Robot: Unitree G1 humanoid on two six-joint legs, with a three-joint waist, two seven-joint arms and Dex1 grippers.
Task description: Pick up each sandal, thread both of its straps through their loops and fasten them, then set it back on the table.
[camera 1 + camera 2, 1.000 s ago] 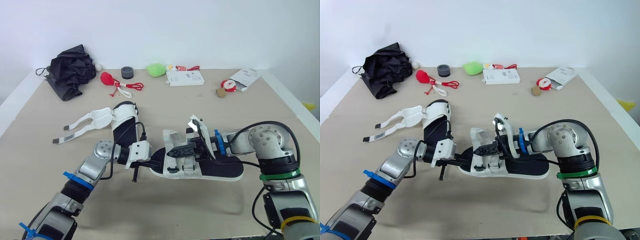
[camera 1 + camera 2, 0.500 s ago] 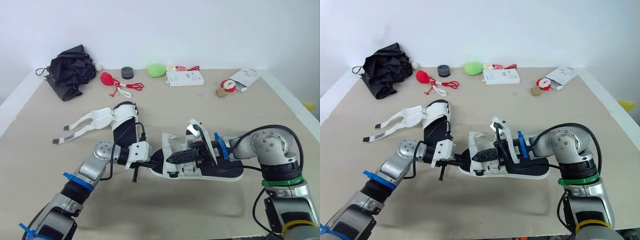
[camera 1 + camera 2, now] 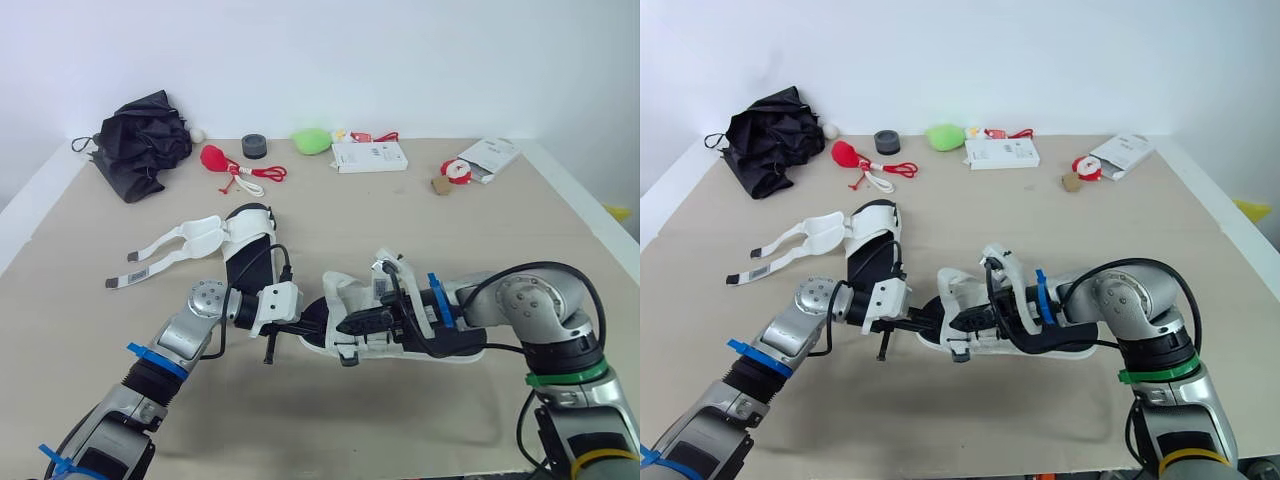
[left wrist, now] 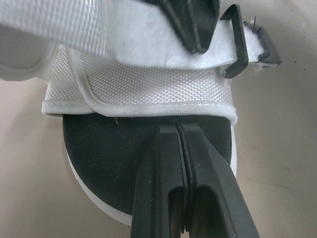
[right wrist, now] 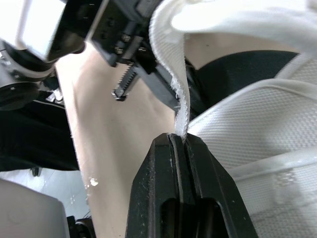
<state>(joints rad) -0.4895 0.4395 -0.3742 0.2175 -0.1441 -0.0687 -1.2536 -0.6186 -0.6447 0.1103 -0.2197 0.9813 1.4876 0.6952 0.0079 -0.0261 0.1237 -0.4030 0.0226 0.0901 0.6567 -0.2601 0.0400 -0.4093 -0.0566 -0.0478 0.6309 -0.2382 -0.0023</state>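
A white-strapped sandal [image 3: 452, 342] with a black footbed lies on the table between my two grippers. My left gripper [image 3: 312, 323] is shut at its toe end, with the fingertips [image 4: 171, 136] resting on the footbed just under the front strap [image 4: 148, 89]. Nothing shows between them. My right gripper [image 3: 348, 325] lies across the sandal from the heel side, shut on a white strap [image 5: 182, 106] short of its end, low over the front band. A second sandal [image 3: 247, 238] lies further back on the left, its loose straps [image 3: 165, 250] spread out on the table.
Along the back edge lie a black umbrella [image 3: 141, 141], a red pouch with cord [image 3: 216, 158], a black puck [image 3: 254, 146], a green object [image 3: 312, 139], a white box [image 3: 370, 155] and a packet [image 3: 489, 156].
My right gripper has moved slightly and shut on the strap. The left arm has stayed put.
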